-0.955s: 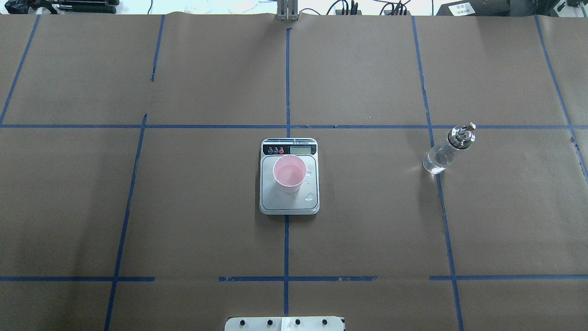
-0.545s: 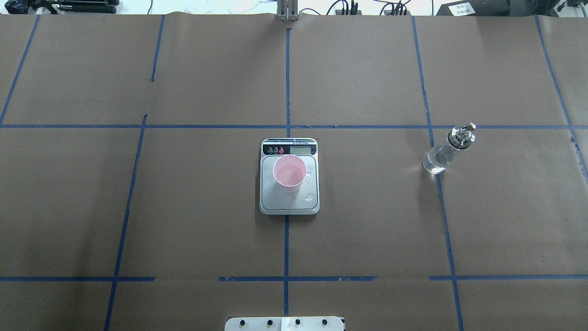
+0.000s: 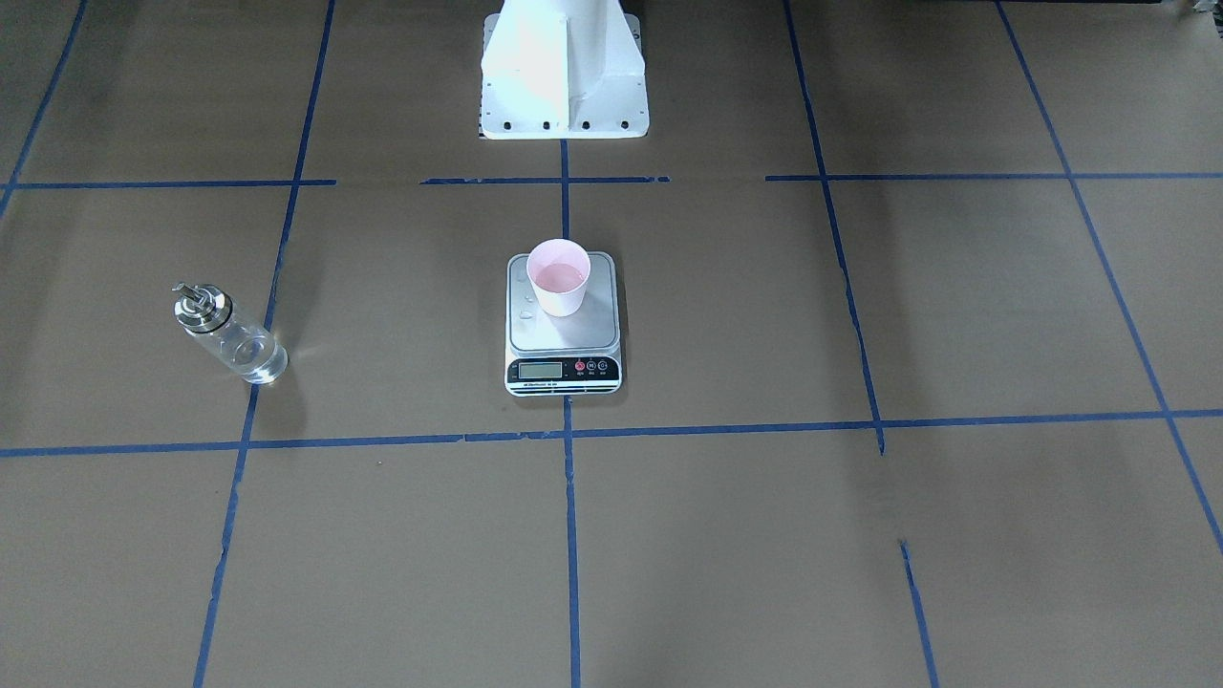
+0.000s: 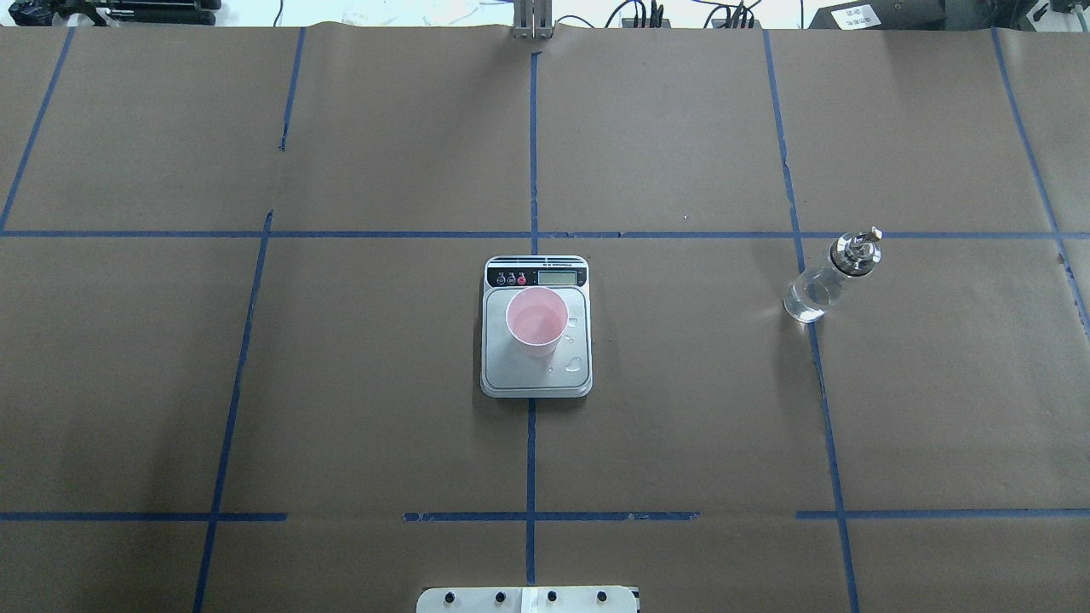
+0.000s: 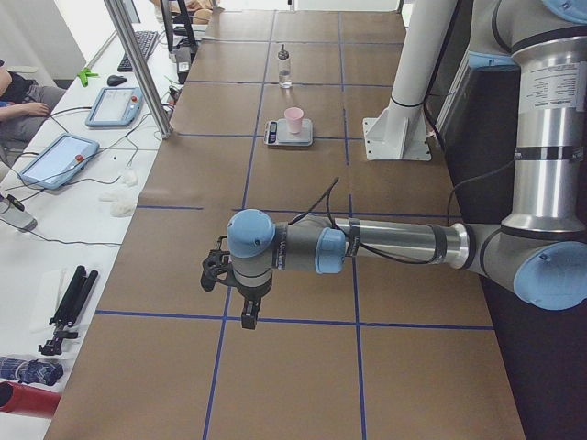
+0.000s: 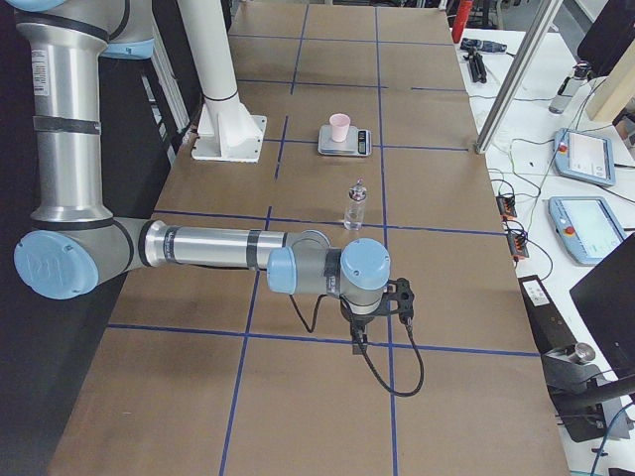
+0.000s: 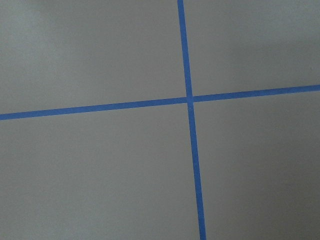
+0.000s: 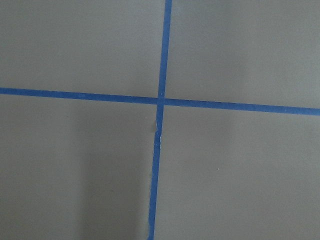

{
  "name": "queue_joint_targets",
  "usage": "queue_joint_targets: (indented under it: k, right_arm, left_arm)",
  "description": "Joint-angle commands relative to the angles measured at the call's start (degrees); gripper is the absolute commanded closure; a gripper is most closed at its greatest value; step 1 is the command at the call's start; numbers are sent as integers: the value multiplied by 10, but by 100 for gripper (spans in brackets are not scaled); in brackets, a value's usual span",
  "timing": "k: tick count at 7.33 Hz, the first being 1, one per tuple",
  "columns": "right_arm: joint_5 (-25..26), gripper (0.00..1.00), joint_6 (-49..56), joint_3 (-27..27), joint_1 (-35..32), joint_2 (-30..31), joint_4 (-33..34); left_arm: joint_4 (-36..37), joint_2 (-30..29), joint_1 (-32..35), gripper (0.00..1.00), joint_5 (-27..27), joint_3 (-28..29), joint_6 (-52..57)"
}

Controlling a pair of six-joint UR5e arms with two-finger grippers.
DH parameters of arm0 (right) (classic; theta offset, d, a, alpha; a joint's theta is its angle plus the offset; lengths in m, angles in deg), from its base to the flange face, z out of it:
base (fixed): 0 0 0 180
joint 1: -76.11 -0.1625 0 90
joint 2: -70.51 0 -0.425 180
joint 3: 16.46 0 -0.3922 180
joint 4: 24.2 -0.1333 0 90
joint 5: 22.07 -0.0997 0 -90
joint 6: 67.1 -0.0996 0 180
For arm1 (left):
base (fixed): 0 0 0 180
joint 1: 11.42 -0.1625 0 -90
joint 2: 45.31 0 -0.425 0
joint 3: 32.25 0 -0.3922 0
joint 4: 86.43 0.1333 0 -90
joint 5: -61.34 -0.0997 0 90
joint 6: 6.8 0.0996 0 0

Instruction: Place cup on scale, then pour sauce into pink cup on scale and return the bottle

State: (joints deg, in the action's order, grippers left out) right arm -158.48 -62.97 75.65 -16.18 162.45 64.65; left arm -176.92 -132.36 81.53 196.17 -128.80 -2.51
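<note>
No change vs 1 s ago: cup [image 4: 536, 323] on scale [image 4: 511, 376], bottle [image 4: 819, 288] upright twd right edge of tabletop [image 4: 341, 383]. We judge task done. We can't tell if left pincer [image 5: 246, 316] or right pincer [image 6: 357, 343] is open; neither is holding anything.

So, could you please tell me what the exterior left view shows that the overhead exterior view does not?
Only exterior left shows the left arm stretched low over the table, its gripper pointing down, and tablets on the side bench. Only overhead shows clear droplets on the scale beside the pink cup. Both show that cup standing on the scale and the glass bottle upright, apart from them.
</note>
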Motion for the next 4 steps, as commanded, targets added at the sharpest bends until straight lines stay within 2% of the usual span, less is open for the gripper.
queue_joint_targets:
  k: [1,4]
  right_arm:
    - [0,0,0,0,0,0,0]
    - [0,0,0,1,0,-1,0]
  left_arm:
    - [-4,0,-1,0,0,-1,-2]
    - [-15,0,-6,0,-1,0,-2]
